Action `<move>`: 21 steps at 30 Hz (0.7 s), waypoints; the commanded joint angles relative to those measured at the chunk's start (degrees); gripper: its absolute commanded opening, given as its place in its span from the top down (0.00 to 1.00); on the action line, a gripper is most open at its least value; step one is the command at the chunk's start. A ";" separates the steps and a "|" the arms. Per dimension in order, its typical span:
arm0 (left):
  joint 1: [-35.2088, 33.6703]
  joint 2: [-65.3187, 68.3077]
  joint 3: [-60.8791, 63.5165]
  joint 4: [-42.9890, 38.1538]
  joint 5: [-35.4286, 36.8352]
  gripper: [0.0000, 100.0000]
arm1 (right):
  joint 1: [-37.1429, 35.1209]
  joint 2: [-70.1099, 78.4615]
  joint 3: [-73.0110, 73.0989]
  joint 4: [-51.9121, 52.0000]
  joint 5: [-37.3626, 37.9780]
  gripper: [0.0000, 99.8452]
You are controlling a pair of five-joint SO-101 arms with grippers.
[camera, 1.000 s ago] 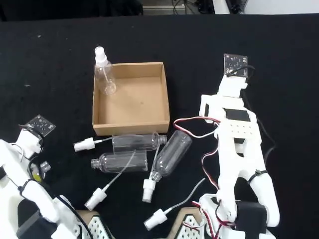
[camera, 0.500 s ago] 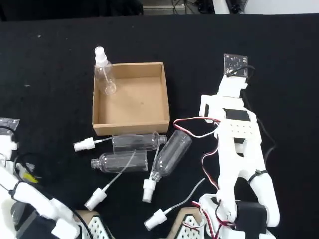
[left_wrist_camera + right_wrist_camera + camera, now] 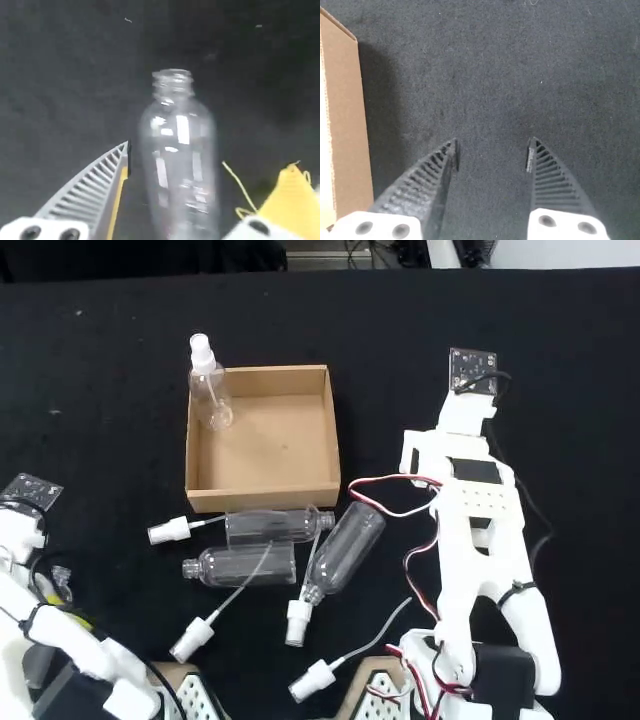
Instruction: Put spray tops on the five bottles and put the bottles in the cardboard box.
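- The bottle point(image 3: 180, 150) in the left wrist view is blurry. Its bottom end is cut off by the edge.
- In the high view just a small clear bit of it peeks out beside the left arm point(image 3: 70, 650). The rest is hidden.
- The left arm runs off the side and bottom edges there.
- The right arm point(image 3: 480, 540) runs off the bottom edge too.
- A white dotted shape point(image 3: 195, 698) and a second shape point(image 3: 385, 692) sit at the bottom edge, cut off. I cannot tell what they are.
- The box point(image 3: 340, 125) in the right wrist view is cut off by the edge.
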 commanded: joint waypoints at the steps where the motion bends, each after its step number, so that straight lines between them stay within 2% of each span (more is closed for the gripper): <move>1: -1.36 0.00 1.54 -10.20 -3.78 0.65 | 0.97 -2.42 -2.15 -1.58 -0.18 0.80; 3: -1.01 -0.18 4.97 -13.54 -3.78 0.65 | 0.88 -2.42 -2.15 -1.58 -0.18 0.80; 7: 1.19 -0.53 7.60 -13.63 -3.78 0.65 | 0.88 -2.42 -2.15 -1.58 -0.18 0.80; 12: 0.75 -0.09 8.13 -13.63 -3.78 0.66 | 0.88 -2.42 -2.15 -1.58 -0.18 0.80; 15: 0.57 -0.62 10.15 -13.54 -3.78 0.76 | 0.88 -2.42 -2.15 -1.58 -0.18 0.80; 19: 1.10 -0.62 11.21 -11.43 -3.34 0.98 | 0.88 -2.42 -2.15 -1.58 -0.18 0.80; 21: 1.10 -0.62 9.54 -6.15 -3.34 0.94 | 0.88 -2.42 -2.15 -1.58 -0.26 0.80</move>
